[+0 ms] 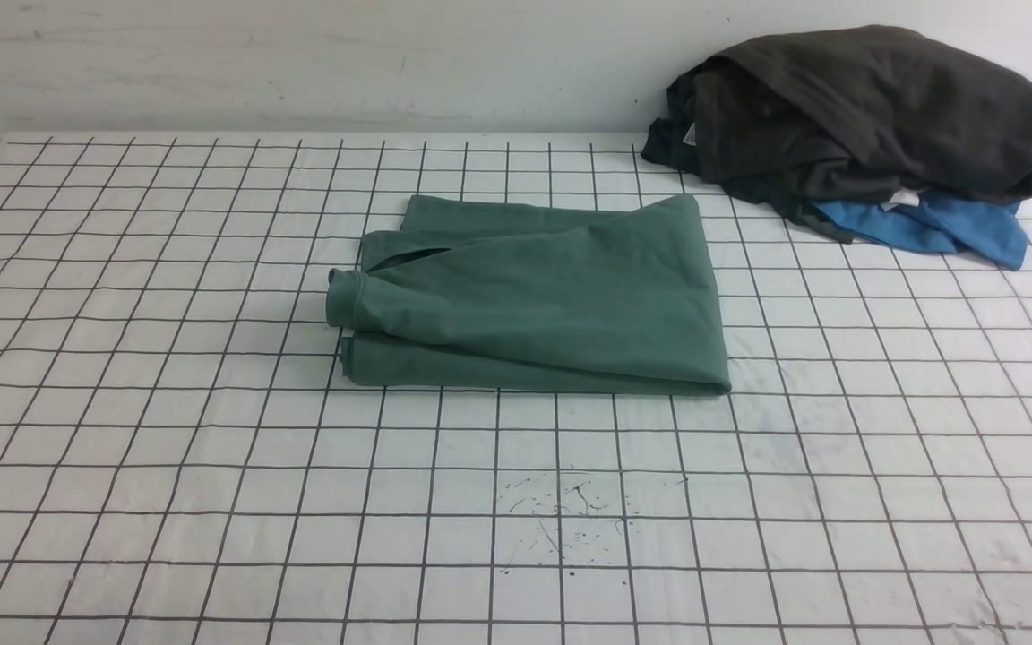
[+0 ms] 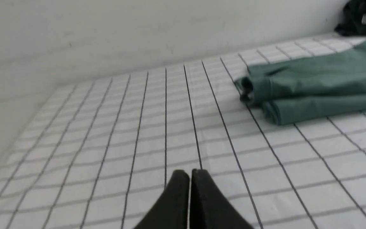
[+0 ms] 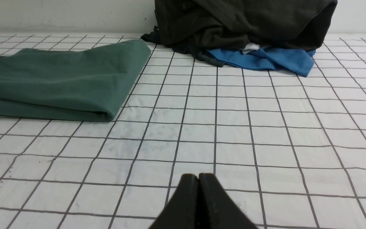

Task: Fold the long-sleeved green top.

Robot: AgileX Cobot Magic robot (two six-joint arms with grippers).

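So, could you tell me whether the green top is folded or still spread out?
Folded: the green long-sleeved top lies as a compact layered rectangle, one cuff at its left edge.

The front view looks forward and down over the desk point(image 1: 167, 502) from the robot's side, the wall at 12 o'clock. The left wrist view sits low behind the left tool point(image 2: 189, 178), facing the green long-sleeved top point(image 2: 313, 92) from its cuff side. The right wrist view, equally low behind the right tool point(image 3: 198, 183), shares that top point(image 3: 59, 79).
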